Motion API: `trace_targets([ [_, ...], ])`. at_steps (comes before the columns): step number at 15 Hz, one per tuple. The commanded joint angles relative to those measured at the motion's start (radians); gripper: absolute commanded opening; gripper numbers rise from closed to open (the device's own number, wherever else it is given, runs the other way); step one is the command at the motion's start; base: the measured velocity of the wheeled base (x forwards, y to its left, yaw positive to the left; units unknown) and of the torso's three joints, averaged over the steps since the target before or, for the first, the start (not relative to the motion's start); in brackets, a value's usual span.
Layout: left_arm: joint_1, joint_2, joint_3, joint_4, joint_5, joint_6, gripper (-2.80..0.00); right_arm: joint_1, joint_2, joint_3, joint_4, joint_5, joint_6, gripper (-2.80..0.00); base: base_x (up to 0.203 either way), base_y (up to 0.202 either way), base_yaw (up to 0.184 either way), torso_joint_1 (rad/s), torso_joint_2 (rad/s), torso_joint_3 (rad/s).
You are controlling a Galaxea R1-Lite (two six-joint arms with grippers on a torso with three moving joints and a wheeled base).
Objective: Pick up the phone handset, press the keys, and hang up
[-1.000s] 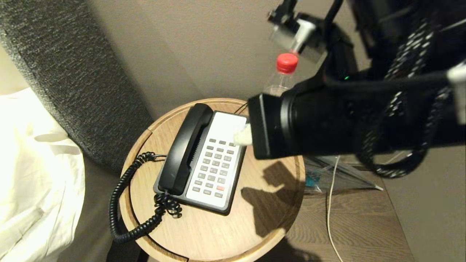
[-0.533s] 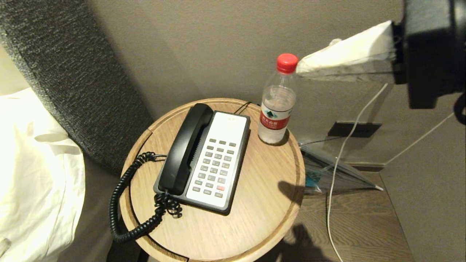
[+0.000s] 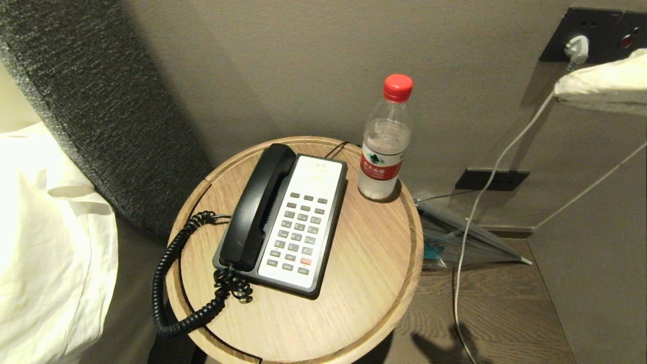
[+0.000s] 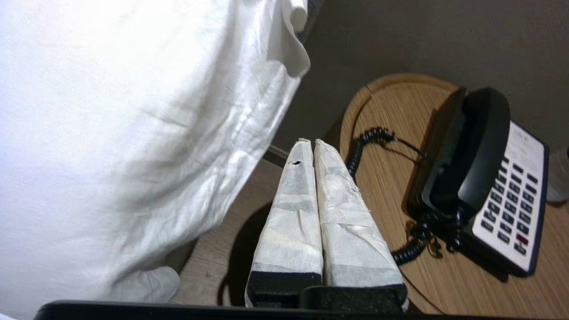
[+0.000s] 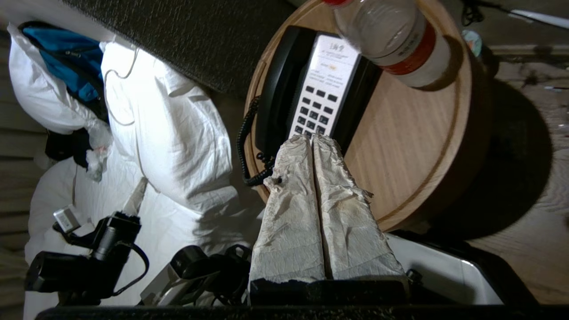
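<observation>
The black phone handset (image 3: 258, 207) lies in its cradle on the left side of the phone base, on a round wooden table (image 3: 364, 283). Its coiled cord (image 3: 167, 283) loops off the table's left edge. The grey keys (image 3: 298, 232), one of them red-orange, sit in the white faceplate. My left gripper (image 4: 309, 142) is shut and empty, off the table's edge beside the bedding, with the handset (image 4: 471, 151) and keys (image 4: 511, 200) off to one side. My right gripper (image 5: 311, 138) is shut and empty, high above the phone; its wrapped tip (image 3: 561, 90) shows at the head view's right edge.
A water bottle (image 3: 385, 146) with a red cap stands at the table's back right, close to the phone base. White bedding (image 3: 45, 242) and a dark upholstered headboard (image 3: 101, 101) lie to the left. A white cable (image 3: 470, 227) hangs from a wall socket (image 3: 591, 35).
My right arm has pulled back from over the keys, up and to the right, uncovering the bottle. The handset has stayed on its cradle.
</observation>
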Motion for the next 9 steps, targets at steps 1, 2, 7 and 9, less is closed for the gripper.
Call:
trace_targets([
  [1, 0.049, -0.005, -0.018, 0.007, 0.001, 0.002, -2.8, -0.029, -0.077, 0.028, 0.009, -0.001, 0.005, -2.8, 0.0, 0.0, 0.0, 0.0, 0.0, 0.0],
  [2, 0.102, -0.019, -0.015, 0.024, -0.012, 0.006, -2.8, -0.045, -0.113, 0.064, 0.013, -0.001, 0.004, -2.8, 0.0, 0.0, 0.0, 0.0, 0.0, 0.0],
  [7, 0.123, -0.225, 0.033, 0.18, -0.089, 0.02, -2.8, -0.113, -0.237, 0.131, 0.056, 0.0, 0.005, -2.8, 0.0, 0.0, 0.0, 0.0, 0.0, 0.0],
  [9, 0.122, -0.28, 0.065, 0.243, -0.163, 0.088, -2.8, -0.147, -0.314, 0.152, 0.069, -0.002, 0.006, -2.8, 0.0, 0.0, 0.0, 0.0, 0.0, 0.0],
])
